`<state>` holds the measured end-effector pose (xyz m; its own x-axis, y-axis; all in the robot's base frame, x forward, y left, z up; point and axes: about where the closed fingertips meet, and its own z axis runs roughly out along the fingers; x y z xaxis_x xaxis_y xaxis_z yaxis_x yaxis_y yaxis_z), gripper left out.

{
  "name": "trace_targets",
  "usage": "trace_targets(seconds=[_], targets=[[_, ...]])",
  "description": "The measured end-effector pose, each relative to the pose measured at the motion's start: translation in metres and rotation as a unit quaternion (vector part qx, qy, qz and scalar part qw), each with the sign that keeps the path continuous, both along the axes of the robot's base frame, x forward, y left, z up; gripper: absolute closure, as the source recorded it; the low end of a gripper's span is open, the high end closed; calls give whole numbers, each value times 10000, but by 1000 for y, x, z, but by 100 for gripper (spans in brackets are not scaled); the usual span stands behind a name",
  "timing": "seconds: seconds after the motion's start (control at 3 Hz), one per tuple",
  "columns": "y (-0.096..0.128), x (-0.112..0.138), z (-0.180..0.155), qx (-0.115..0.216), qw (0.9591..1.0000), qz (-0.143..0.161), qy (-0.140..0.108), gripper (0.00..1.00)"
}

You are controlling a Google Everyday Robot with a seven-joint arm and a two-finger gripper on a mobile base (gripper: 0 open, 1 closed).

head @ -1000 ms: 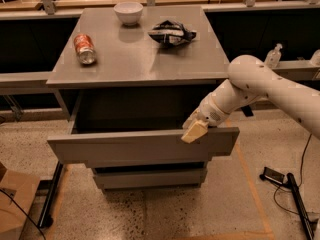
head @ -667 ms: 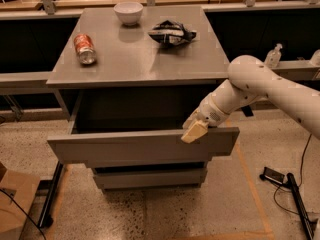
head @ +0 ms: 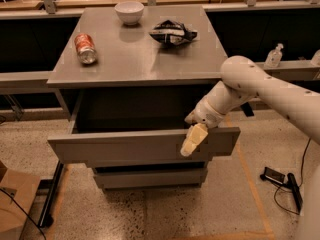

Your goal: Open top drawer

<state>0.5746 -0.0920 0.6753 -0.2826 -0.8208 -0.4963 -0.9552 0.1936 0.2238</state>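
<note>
The top drawer (head: 125,146) is a wide grey drawer with a flat front panel, pulled out from under the grey cabinet top (head: 135,59); its dark inside shows behind the panel. My gripper (head: 192,140) hangs from the white arm on the right, with its cream fingers (head: 195,136) at the top edge of the drawer's front panel, right of centre. One narrower grey drawer sits below, pushed in.
On the cabinet top lie a red soda can (head: 85,47) on its side, a white bowl (head: 129,11) and a dark snack bag (head: 172,32). A cardboard box (head: 12,199) stands at the lower left. Cables and a black device (head: 280,179) lie on the floor at right.
</note>
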Motion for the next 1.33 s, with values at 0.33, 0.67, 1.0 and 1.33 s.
trace_targets(seconds=[0.33,0.67,1.0,1.33], targets=[[-4,-33,-16,-65,9980,204,603,0],[-8,-51,-24,-81,9956,245,898,0],[-8,-51,-22,-81,9956,244,899,0],[-32,-92,-17,-287,9915,54,1268,0]])
